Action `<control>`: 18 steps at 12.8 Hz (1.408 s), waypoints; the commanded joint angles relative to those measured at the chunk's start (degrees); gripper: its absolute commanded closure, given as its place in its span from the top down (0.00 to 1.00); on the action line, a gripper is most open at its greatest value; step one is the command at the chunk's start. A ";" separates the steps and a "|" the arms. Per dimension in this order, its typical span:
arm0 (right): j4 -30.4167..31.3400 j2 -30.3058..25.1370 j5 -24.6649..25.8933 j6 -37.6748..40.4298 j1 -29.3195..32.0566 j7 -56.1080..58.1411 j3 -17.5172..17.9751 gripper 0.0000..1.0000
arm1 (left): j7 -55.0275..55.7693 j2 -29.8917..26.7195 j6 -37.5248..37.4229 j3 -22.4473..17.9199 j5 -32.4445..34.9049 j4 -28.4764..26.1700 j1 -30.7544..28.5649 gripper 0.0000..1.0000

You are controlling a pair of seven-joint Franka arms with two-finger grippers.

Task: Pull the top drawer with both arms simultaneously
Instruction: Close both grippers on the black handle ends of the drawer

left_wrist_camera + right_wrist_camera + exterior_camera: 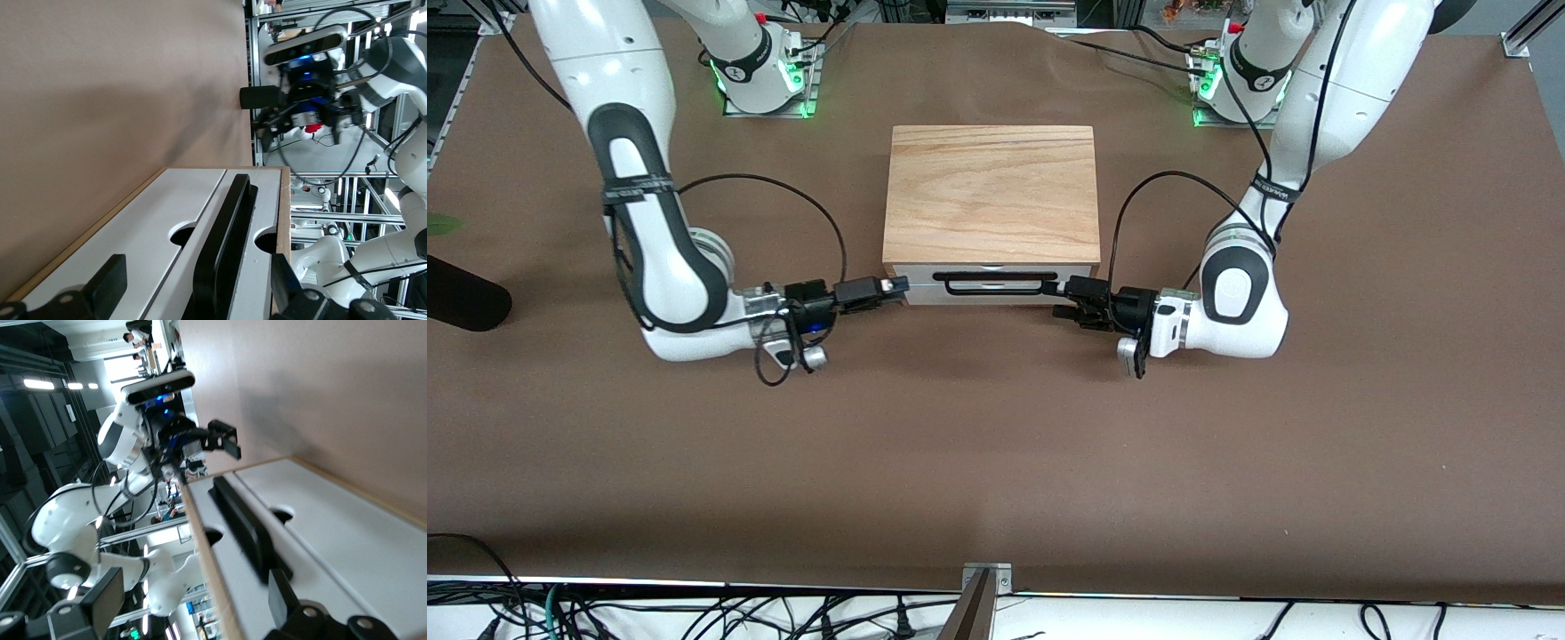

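Currently the top drawer (991,284) sits closed in the wooden box (991,194) at table centre. Left gripper (1064,299) and right gripper (902,287), jaws spread, flank the black wire handle (989,282) ends, enabling a symmetric, even pull.

a brown paper-like sheet covers the tabletop (996,462) from edge to edge. loose black cables (560,613) lie along its white edge nearest the front camera. metal framing (320,193) and a ceiling strip light (40,383) show around it.
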State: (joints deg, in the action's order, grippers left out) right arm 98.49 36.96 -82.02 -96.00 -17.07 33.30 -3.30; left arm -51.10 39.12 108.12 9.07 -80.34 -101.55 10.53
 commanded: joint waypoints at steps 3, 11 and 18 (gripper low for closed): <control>-1.10 4.33 -8.67 -2.53 -5.25 15.00 -0.22 0.81 | -5.94 -2.73 0.60 0.77 -4.21 -4.54 0.19 0.90; -0.93 5.84 -8.59 -2.35 -5.78 24.09 -0.31 0.58 | -8.22 -2.65 0.51 1.39 -4.30 -4.62 -0.24 0.18; 0.30 5.93 -8.24 -1.39 -5.69 26.82 -0.31 0.00 | -8.05 -0.90 1.04 1.30 -4.39 -2.00 -0.25 0.10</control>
State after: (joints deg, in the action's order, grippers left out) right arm 98.83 42.64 -89.69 -98.11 -22.50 59.47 -3.33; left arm -57.58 38.64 108.53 10.24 -82.54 -103.99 10.68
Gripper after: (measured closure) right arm 0.815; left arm 0.815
